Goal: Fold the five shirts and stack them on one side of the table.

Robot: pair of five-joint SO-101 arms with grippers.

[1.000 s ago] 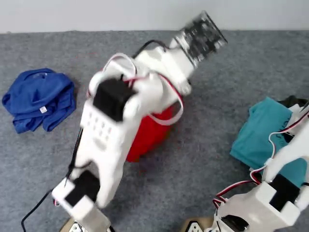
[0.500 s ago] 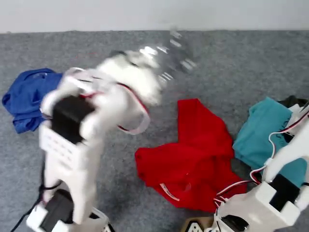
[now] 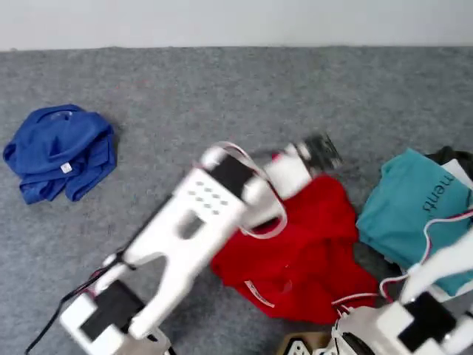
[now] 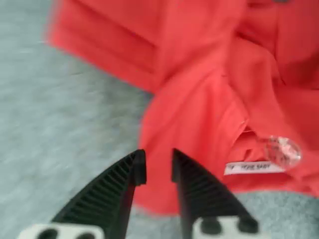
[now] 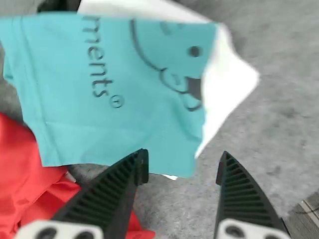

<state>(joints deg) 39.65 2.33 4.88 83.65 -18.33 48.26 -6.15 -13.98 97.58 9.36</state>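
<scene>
Two hands hover empty: the left hand [image 4: 157, 164], barely parted, above the edge of the crumpled red shirt [image 4: 209, 99], grey tabletop [image 4: 60, 124] just beside; the right hand [image 5: 182, 167], partly open, over the hem of the folded teal shirt [image 5: 99, 99].

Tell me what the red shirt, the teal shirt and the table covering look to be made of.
Red shirt: soft matte knit, probably cotton jersey; it lies in limp folds, with a sewn-in neck label. Teal shirt: similar thin matte knit, folded flat, with dark print. Table covering: grey felt or low-pile carpet, judging by its fuzzy, flecked, dull surface.
</scene>
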